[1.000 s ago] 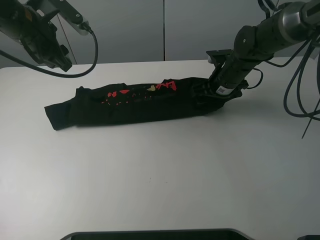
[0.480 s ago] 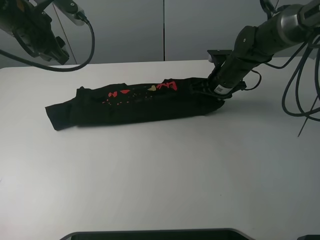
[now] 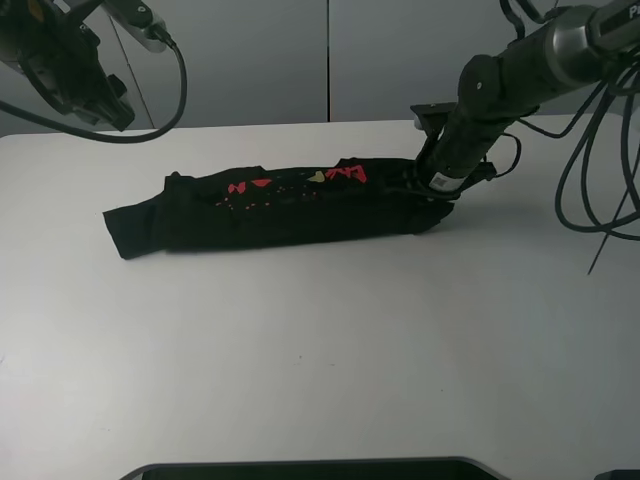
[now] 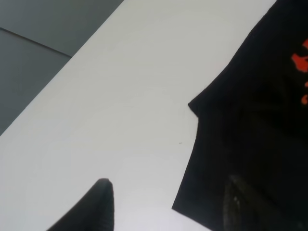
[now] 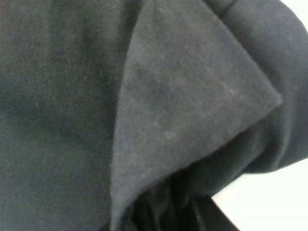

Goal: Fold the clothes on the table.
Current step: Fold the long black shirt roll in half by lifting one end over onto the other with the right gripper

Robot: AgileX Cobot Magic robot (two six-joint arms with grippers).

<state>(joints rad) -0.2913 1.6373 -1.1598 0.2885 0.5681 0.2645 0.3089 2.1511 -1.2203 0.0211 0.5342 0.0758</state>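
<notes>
The clothes [image 3: 280,210] are a black T-shirt folded into a long narrow strip across the far half of the white table [image 3: 320,350], with red and yellow print showing on top. My right gripper [image 3: 425,190] is down at the strip's right end and shut on the cloth there. In the right wrist view, bunched black fabric [image 5: 168,110] fills the picture and hides the fingers. My left gripper [image 3: 100,105] hangs high above the table's far left corner, apart from the shirt. Its fingertips [image 4: 98,207] stand part open beyond the shirt's left end [image 4: 250,120], holding nothing.
Grey wall panels [image 3: 330,60] stand behind the table's far edge. Loose black cables [image 3: 600,180] hang beside the right arm. A dark rounded object [image 3: 310,468] sits at the table's near edge. Bare white tabletop [image 4: 120,96] lies in front of the shirt.
The right gripper has closed on the shirt's right end. The whole strip has slid a little to the right. The left arm has drawn slightly back toward the far left.
</notes>
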